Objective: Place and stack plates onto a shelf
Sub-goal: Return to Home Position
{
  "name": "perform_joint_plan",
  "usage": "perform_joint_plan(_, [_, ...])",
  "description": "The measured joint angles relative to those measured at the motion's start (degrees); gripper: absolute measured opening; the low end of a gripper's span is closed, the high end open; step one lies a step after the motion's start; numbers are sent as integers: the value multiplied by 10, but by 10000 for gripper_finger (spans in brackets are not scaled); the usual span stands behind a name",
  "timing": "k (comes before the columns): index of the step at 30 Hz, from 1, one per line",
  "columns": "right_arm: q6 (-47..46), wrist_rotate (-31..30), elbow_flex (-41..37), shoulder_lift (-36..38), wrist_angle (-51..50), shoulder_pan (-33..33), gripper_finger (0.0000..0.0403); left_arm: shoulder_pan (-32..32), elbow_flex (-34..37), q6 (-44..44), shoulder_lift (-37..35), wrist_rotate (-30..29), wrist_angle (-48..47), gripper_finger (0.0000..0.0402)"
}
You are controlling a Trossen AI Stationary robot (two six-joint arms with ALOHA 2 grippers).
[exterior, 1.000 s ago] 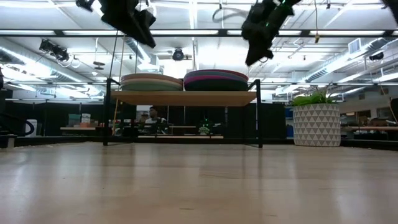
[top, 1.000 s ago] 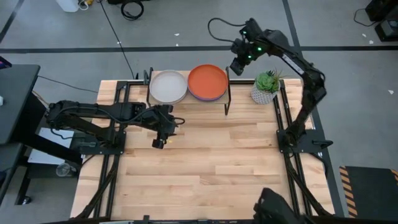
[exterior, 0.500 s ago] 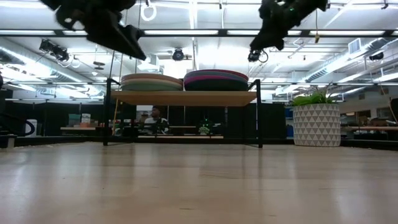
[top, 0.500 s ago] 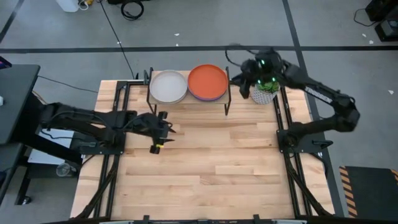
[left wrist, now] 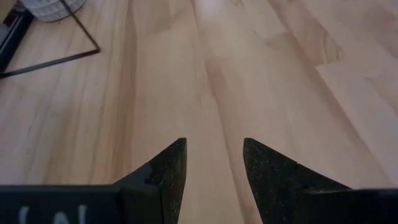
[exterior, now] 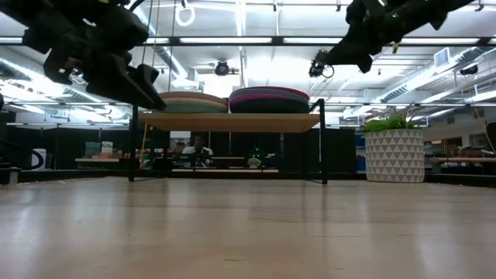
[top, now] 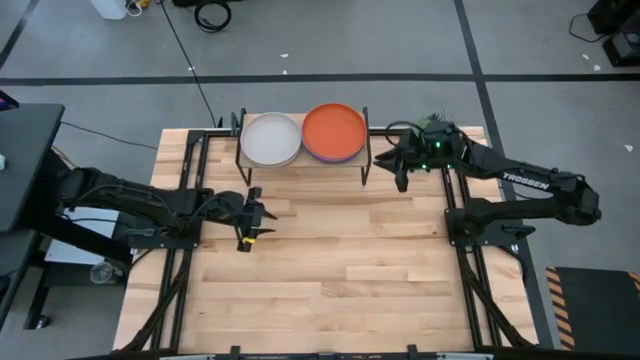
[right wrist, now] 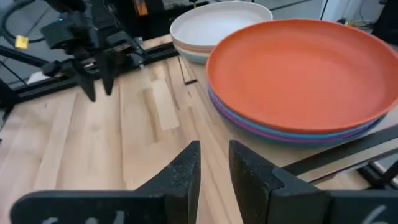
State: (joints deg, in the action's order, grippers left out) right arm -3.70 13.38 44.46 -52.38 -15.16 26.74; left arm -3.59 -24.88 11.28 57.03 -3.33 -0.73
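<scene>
The plates sit in two stacks on the small light-wood shelf (top: 305, 160). A cream plate (top: 271, 139) tops the left stack and an orange plate (top: 334, 131) tops the right one. In the right wrist view, blue and magenta rims (right wrist: 292, 134) show under the orange plate (right wrist: 298, 68). My right gripper (top: 388, 161) (right wrist: 214, 149) is open and empty just right of the shelf, pointing at it. My left gripper (top: 257, 216) (left wrist: 213, 146) is open and empty above bare table, near of the shelf's left end.
A potted plant in a white patterned pot (exterior: 394, 155) stands on the table right of the shelf, close under my right arm (top: 500, 175). Black shelf legs (exterior: 324, 147) stand on the slatted tabletop (top: 340, 270), which is bare in front of the shelf.
My right gripper has swung from beyond the shelf's far right corner toward the near edge, coming down beside the shelf's right end as its arm folded low. My left gripper has drawn back toward the table's left edge and dropped lower. The plates have kept still.
</scene>
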Motion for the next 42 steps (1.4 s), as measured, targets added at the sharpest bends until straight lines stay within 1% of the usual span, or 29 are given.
perform_joint_plan(3, [-13,-28,-32,18,24,-25,90,11,14,3,-22,-4,5,166])
perform_joint_plan(7, [-23,-64,-71,33,59,-57,90,36,38,14,-77,-10,3,166])
perform_joint_plan(11, [-25,-89,-114,45,114,-90,90,63,65,11,-138,-10,10,166])
perform_joint_plan(15, [-34,-121,-172,54,181,-118,90,77,103,-7,-188,-10,34,166])
perform_joint_plan(21, [-48,-164,-279,69,311,-155,90,77,156,-24,-250,-11,75,166])
perform_joint_plan(27, [-66,-174,-365,71,437,-170,90,77,193,-33,-308,-51,94,166])
perform_joint_plan(30, [-68,-176,-393,71,479,-173,90,77,207,-35,-331,-75,105,166])
perform_joint_plan(32, [-68,-188,-412,71,511,-176,90,77,212,-41,-343,-91,102,166])
perform_joint_plan(35, [-57,-209,-438,71,558,-177,90,77,219,-48,-354,-96,100,166])
perform_joint_plan(39, [-32,-226,-441,67,555,-177,90,76,236,-51,-362,-100,116,166])
perform_joint_plan(42, [-11,-227,-441,66,555,-177,90,75,244,-49,-361,-110,131,166])
